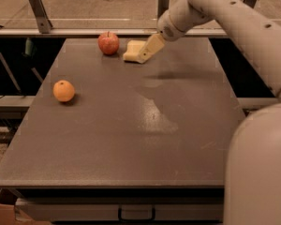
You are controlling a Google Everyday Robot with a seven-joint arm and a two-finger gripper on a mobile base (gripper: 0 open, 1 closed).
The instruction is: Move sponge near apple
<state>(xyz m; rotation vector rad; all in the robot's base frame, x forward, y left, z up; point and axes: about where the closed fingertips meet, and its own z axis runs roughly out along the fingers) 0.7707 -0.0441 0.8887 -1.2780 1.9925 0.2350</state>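
Observation:
The pale yellow sponge [132,50] lies at the far end of the grey table [131,125], just right of the red apple [108,42] with a small gap between them. My gripper [143,55] reaches down from the upper right and sits against the sponge's right side, covering part of it. The arm stretches across the top right of the view.
An orange [64,90] sits on the left side of the table, well apart from the apple. A metal rail with upright brackets [37,6] runs behind the table's far edge. My white body fills the lower right corner.

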